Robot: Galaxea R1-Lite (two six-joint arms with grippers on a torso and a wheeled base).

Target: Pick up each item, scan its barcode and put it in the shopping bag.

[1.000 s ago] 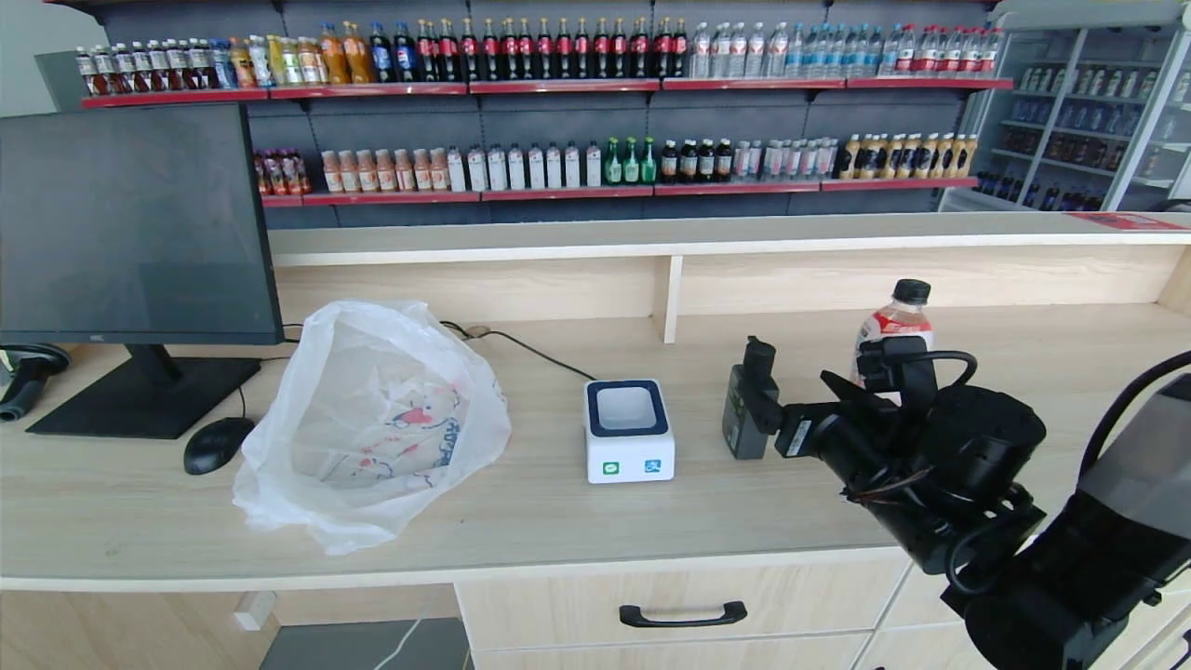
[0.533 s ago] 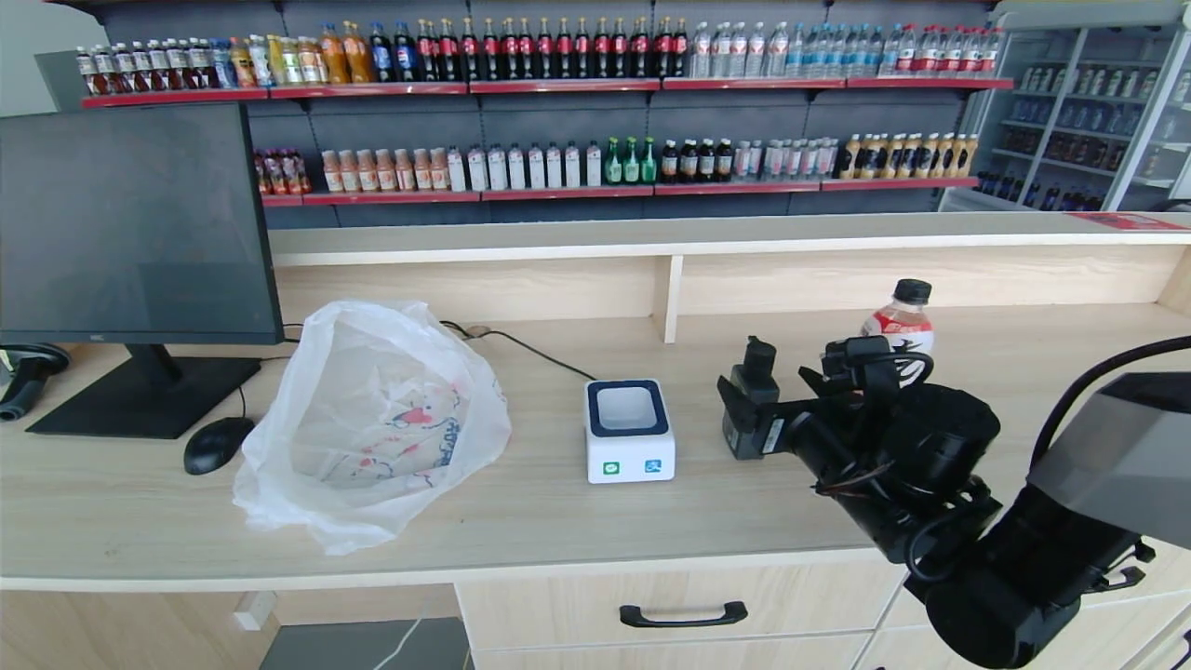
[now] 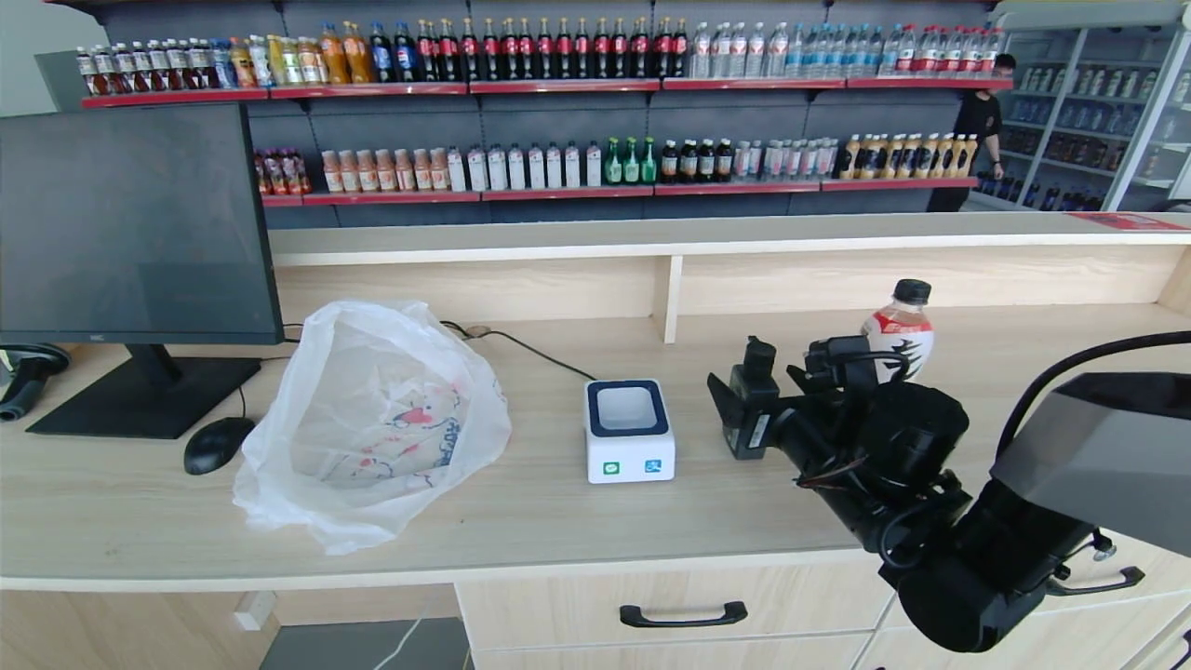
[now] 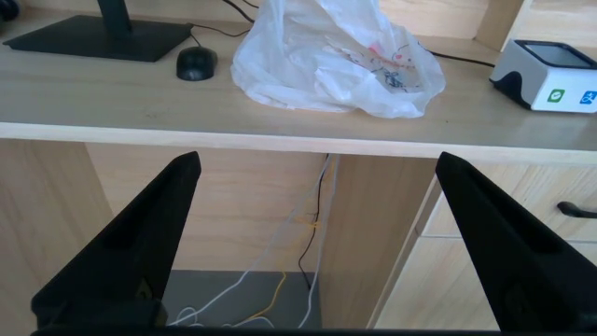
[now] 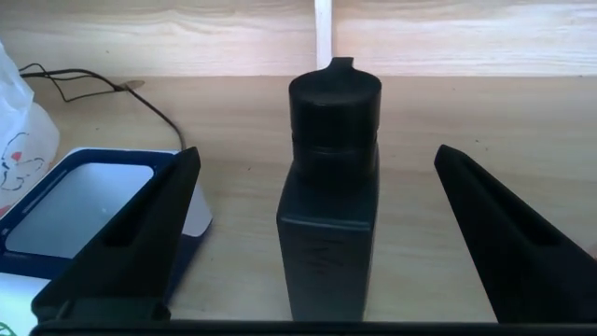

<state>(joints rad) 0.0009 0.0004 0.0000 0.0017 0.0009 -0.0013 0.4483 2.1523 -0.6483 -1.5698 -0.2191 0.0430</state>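
Standing upright on the desk (image 3: 558,521) to the right of the barcode scanner (image 3: 628,428), the dark capped bottle (image 5: 328,252) lies straight ahead of the right tool (image 5: 317,157), centred on the gap between its wide-apart fingers (image 5: 121,252), its long axis vertical.

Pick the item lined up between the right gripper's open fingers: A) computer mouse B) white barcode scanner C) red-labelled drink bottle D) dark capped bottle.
D: the right wrist view shows the dark capped bottle standing upright, centred between the right gripper's spread fingers, which do not touch it.
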